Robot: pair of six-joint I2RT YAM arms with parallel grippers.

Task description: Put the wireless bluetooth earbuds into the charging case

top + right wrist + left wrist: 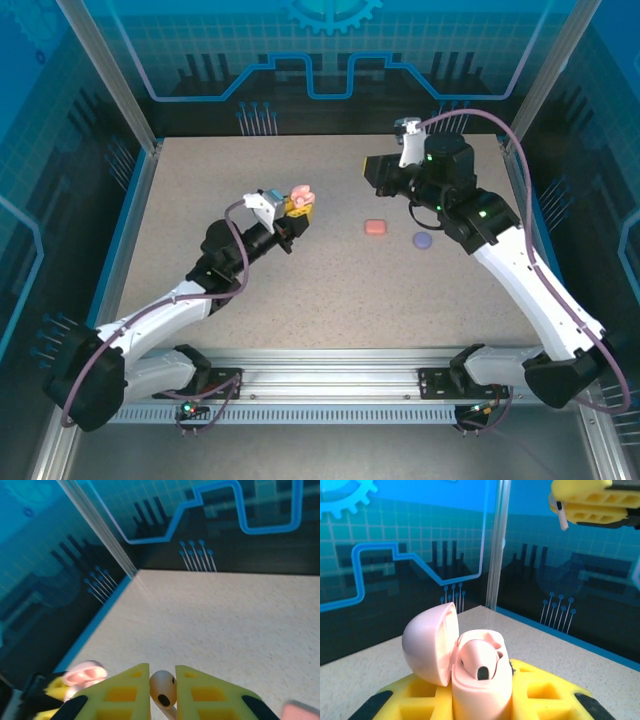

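My left gripper is shut on a pale pink charging case, held up above the table's left middle. In the left wrist view the case stands between the yellow fingers with its lid swung open to the left. One pinkish-beige earbud is seated inside it. My right gripper hovers to the right of the case and apart from it. It is shut on a second pale beige earbud, whose stem pokes out below the fingers.
A coral-pink case and a purple case lie closed on the speckled table below the right gripper. Blue and black printed walls with metal posts enclose the table. The coral case's corner shows near the right fingers.
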